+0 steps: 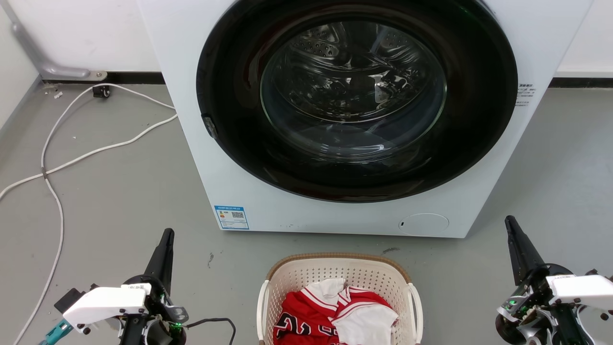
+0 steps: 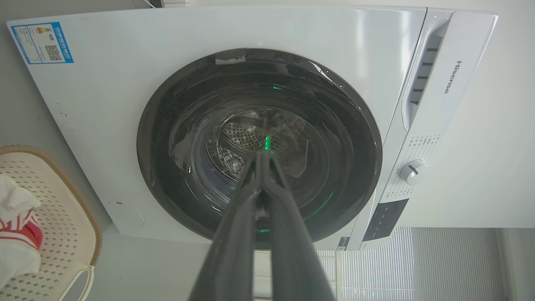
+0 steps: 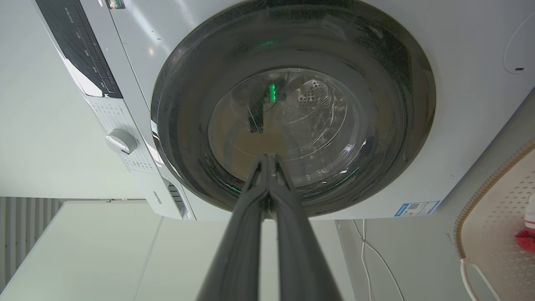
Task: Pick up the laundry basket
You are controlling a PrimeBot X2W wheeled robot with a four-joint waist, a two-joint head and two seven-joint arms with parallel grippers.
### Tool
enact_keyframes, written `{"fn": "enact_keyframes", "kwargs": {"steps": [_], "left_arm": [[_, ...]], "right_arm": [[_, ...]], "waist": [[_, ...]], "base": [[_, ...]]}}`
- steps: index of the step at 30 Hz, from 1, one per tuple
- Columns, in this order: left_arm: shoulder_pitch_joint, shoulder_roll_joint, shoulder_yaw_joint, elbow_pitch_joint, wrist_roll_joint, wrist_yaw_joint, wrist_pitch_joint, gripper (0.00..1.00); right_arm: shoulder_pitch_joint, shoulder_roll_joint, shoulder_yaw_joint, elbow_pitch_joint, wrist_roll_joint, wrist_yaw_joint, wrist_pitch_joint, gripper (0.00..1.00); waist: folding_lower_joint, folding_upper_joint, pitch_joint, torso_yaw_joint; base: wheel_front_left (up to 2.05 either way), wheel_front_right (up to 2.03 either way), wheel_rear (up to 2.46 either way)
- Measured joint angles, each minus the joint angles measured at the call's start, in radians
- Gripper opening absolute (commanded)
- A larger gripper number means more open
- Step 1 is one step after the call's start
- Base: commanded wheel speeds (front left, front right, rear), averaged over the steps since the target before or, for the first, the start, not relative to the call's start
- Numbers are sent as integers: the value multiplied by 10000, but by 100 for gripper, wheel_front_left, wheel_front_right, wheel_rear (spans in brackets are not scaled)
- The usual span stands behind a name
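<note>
The cream-white perforated laundry basket (image 1: 337, 268) with a brown rim stands on the floor at the bottom centre of the head view, right in front of the washing machine. It holds a red and white garment (image 1: 335, 314). Its white side handles (image 1: 414, 306) rise on both sides. My left gripper (image 1: 167, 233) is shut, well left of the basket and holding nothing. My right gripper (image 1: 508, 220) is shut too, well to the right. In the left wrist view the basket (image 2: 62, 217) lies at the lower left of the shut gripper (image 2: 262, 154). In the right wrist view the basket (image 3: 497, 234) lies at the lower right of the shut gripper (image 3: 267, 156).
A white front-loading washing machine (image 1: 268, 201) with a shut round dark door (image 1: 357, 96) stands just behind the basket. White cables (image 1: 57, 163) trail over the grey floor at the left. Bare floor lies on both sides of the basket.
</note>
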Motion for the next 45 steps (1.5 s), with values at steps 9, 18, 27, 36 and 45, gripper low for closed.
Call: {"fn": "enact_keyframes", "kwargs": {"steps": [9,18,27,36,45], "left_arm": [[-1,-4,6,0,23,0,0,0],[-2,-8,12,0,25,0,2,0],[-2,-10,17,0,25,0,4,0],[406,-65,-67,257,52,13,-215,100],[479,-65,-44,167,268,12,-640,100]], "right_arm": [[0,0,0,0,0,0,0,0],[0,0,2,0,0,0,-2,0],[0,0,2,0,0,0,0,0],[434,38,113,251,-35,-2,-211,100],[528,44,167,94,-334,-2,-654,100]], "waist": [[0,0,0,0],[0,0,0,0],[0,0,0,0],[1,0,4,-3],[1,0,4,-13]], "base": [[0,0,0],[0,0,0],[0,0,0],[0,0,0],[0,0,0]]}}
